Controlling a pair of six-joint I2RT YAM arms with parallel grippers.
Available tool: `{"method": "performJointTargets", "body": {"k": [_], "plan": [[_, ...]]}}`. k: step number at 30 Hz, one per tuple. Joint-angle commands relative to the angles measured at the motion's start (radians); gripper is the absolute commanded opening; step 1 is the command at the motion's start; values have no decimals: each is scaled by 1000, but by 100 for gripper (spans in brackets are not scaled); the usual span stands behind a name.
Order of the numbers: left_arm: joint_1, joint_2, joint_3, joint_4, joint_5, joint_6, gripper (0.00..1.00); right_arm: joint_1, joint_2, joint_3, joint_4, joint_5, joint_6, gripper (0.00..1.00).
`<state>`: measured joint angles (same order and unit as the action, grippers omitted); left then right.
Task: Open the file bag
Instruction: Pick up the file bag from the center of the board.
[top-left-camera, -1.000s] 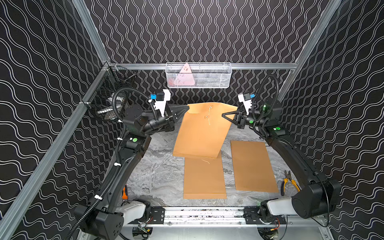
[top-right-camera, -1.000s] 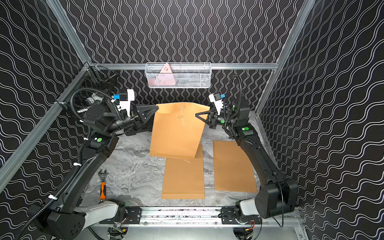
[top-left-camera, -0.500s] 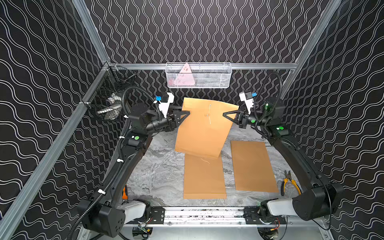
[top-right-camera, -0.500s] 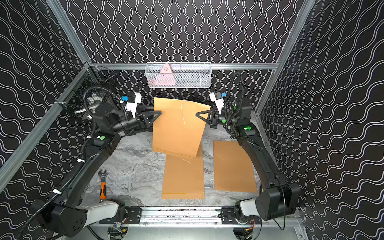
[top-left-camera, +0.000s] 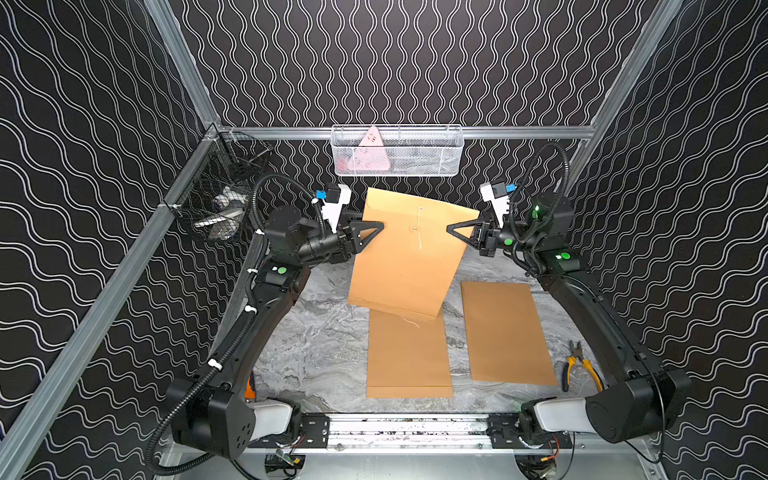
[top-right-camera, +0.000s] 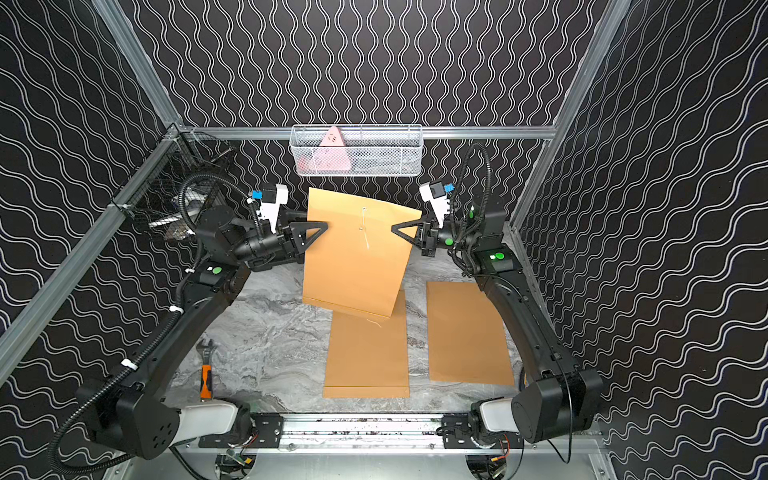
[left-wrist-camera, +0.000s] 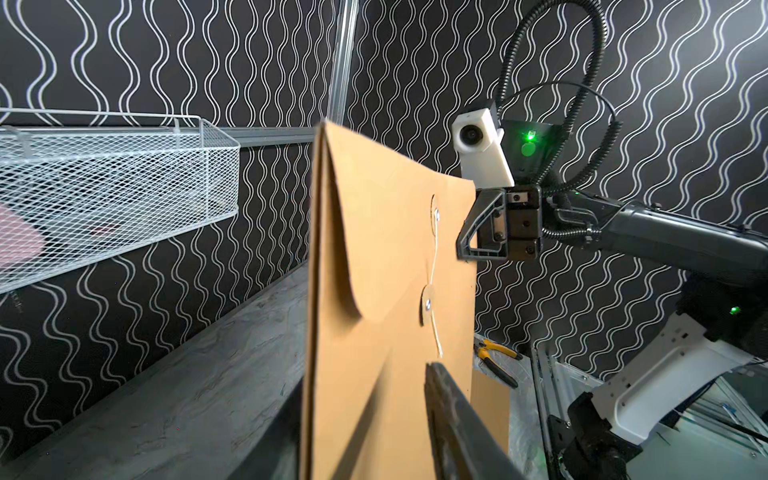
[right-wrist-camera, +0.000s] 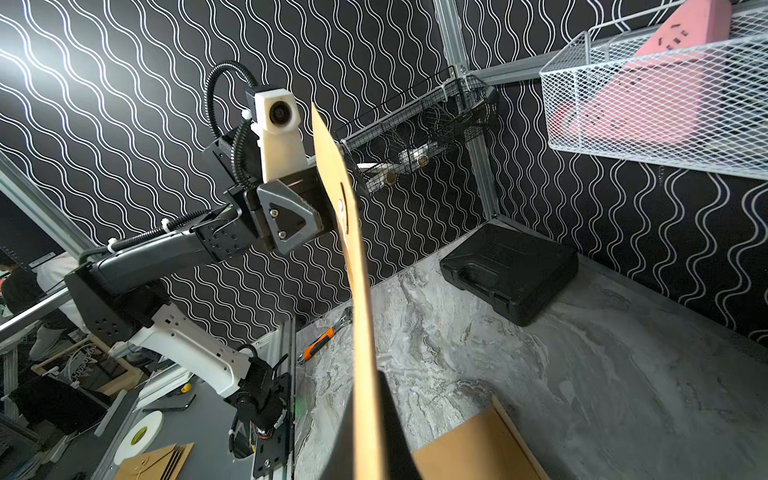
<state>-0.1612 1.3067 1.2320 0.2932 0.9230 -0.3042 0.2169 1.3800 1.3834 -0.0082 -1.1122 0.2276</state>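
- Slippage of the file bag is judged the main risk: it is clamped at one edge only, by the closed right gripper, and hangs upright.
- Flap and body may be pinched together if the left gripper is closed. Its fingers are held apart, astride the opposite edge.
- Both wrists are held level, fingertips facing across the bag.

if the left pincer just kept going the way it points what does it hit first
The hanging file bag: its side edge sits between the open fingers of the left pincer. Beyond it, probably the right pincer.
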Motion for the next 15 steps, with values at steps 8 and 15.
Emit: {"method": "performJointTargets", "body": {"k": [8,15], "plan": [[2,17,8,112,40,-75,20,1,-2,1,19,-34,3,0],[3,13,6,132,51,-96,0,0,4,-1,14,-30,-1,0]]}}
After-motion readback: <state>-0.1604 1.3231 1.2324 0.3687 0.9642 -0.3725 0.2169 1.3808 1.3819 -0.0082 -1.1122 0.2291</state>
